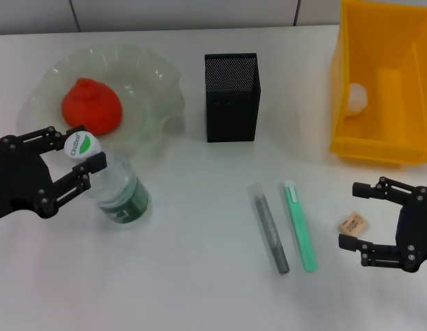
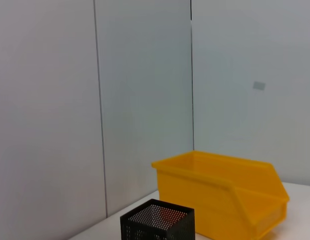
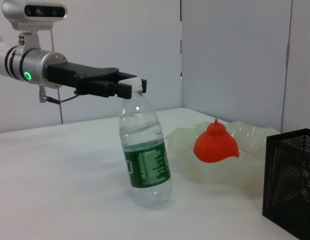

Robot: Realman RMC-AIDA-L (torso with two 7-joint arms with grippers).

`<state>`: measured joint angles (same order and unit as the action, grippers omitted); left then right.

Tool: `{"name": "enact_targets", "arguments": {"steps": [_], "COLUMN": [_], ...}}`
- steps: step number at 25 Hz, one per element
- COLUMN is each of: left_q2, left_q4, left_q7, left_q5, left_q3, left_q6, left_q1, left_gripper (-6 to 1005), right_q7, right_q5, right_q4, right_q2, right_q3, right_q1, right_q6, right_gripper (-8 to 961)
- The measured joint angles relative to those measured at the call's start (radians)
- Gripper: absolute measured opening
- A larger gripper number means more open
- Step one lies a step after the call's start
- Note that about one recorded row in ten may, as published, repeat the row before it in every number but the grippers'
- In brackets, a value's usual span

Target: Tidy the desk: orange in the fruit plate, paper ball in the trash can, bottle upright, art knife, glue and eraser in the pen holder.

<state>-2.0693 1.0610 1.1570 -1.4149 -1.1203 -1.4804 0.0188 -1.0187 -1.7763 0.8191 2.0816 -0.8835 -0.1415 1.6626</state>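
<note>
The clear bottle [image 1: 118,189] with a green label stands upright, slightly tilted, in front of the fruit plate [image 1: 154,76]. My left gripper [image 1: 83,149] is shut on its white cap, as the right wrist view also shows [image 3: 130,88]. The orange [image 1: 91,105] lies in the pale-green plate. The paper ball [image 1: 356,97] lies in the yellow trash can [image 1: 406,148]. The beige eraser [image 1: 352,223] lies on the table between the fingers of my open right gripper [image 1: 351,214]. A grey stick [image 1: 270,228] and a green pen-shaped tool [image 1: 300,226] lie side by side near the black pen holder [image 1: 231,97].
The trash can stands at the back right and the pen holder at the back middle. Both show in the left wrist view: the bin [image 2: 220,192] and the mesh cup [image 2: 157,223]. A wall stands behind the table.
</note>
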Motion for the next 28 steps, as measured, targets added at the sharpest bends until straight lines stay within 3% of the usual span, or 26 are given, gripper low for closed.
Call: {"name": "enact_targets", "arguments": {"steps": [25, 28], "left_q2": [-0.004, -0.003], "left_q4": [-0.006, 0.001], "left_q7": [-0.003, -0.004], "left_q5": [0.016, 0.016], "left_q3": [0.025, 0.031], "left_q6": [-0.015, -0.017], "left_q1": [-0.044, -0.050], "left_gripper": [440, 504], "right_q7": [-0.013, -0.014], "right_q5": [-0.001, -0.001], "right_q4": [0.001, 0.005], "right_q2": [0.000, 0.000], "right_q3": [-0.001, -0.001], "right_q1": [-0.004, -0.004], "right_q6": [0.012, 0.018], "right_gripper": [844, 844]}}
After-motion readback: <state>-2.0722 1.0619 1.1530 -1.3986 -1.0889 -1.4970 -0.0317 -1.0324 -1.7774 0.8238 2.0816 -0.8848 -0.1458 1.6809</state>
